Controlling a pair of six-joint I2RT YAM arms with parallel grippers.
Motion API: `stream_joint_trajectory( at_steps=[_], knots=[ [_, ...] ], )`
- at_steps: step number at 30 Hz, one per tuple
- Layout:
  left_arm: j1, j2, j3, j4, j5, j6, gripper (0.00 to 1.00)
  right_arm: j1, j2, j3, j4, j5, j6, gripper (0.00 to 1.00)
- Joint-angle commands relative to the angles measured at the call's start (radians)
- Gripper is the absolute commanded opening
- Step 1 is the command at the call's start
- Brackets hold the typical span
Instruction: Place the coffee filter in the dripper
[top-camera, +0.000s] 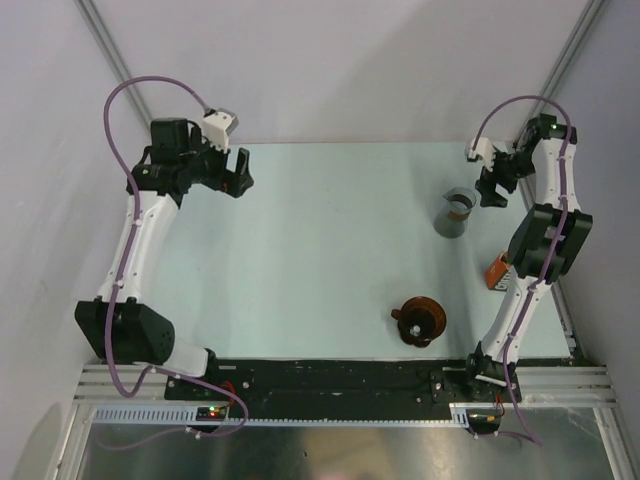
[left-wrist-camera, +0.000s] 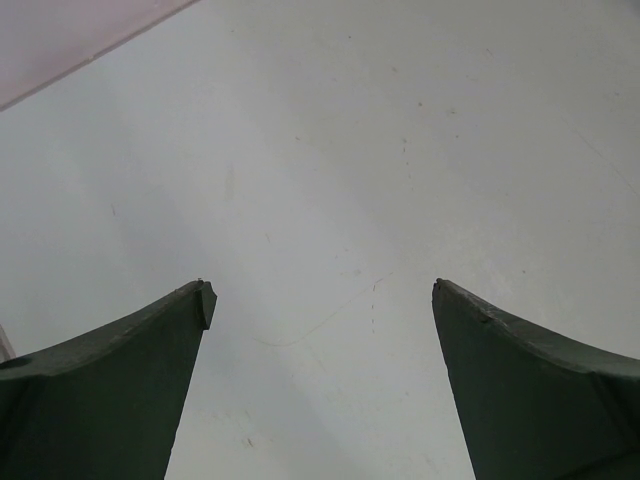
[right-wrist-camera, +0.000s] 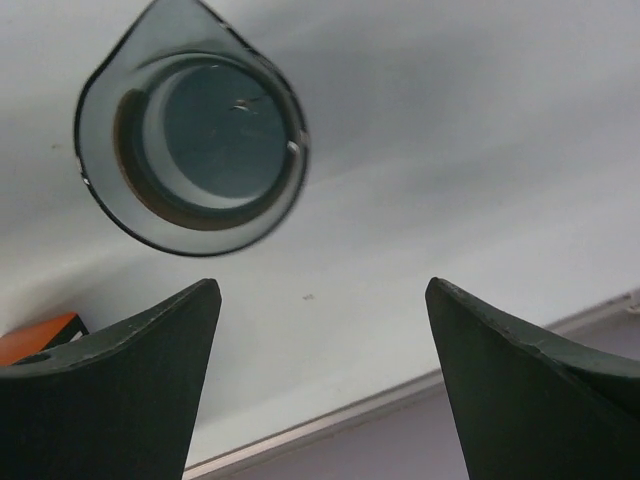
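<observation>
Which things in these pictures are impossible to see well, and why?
The coffee filter: top view too small to show whether it sits in the dripper.
The orange object: top view, mostly covered by the right arm; right wrist view, cut by the left edge.
The beaker: right wrist view, brownish ring inside, too blurred to identify.

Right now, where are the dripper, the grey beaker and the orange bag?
dripper (top-camera: 438, 316), top view, on its right rim.
grey beaker (right-wrist-camera: 97, 140), right wrist view, on its glass rim.
orange bag (top-camera: 497, 271), top view, on its visible corner.
</observation>
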Motion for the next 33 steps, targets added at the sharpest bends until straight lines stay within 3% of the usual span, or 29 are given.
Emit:
stream_joint_trajectory(
  at_steps=[1, 7, 11, 16, 26, 33],
  knots=[
    [-0.004, -0.073, -0.017, 0.017, -0.002, 0.031, 0.98, 0.033, 0.002, -0.071, -0.196, 0.020, -0.117, 0.89],
    [-0.004, -0.108, -0.037, 0.017, -0.015, 0.046, 0.98, 0.064, -0.008, -0.151, -0.156, -0.016, -0.171, 0.81],
    [-0.004, -0.118, -0.046, 0.017, -0.012, 0.046, 0.98, 0.096, -0.009, -0.177, -0.137, -0.056, -0.189, 0.66],
    [-0.004, -0.128, -0.058, 0.017, -0.015, 0.047, 0.98, 0.153, -0.024, -0.213, -0.097, -0.100, -0.163, 0.61],
    [-0.002, -0.126, -0.078, 0.016, -0.006, 0.037, 0.98, 0.342, -0.141, -0.383, 0.020, -0.170, -0.026, 0.60],
    [0.016, -0.121, -0.100, 0.018, 0.012, 0.010, 0.98, 0.501, -0.239, -0.540, 0.177, -0.185, 0.194, 0.59]
  ],
)
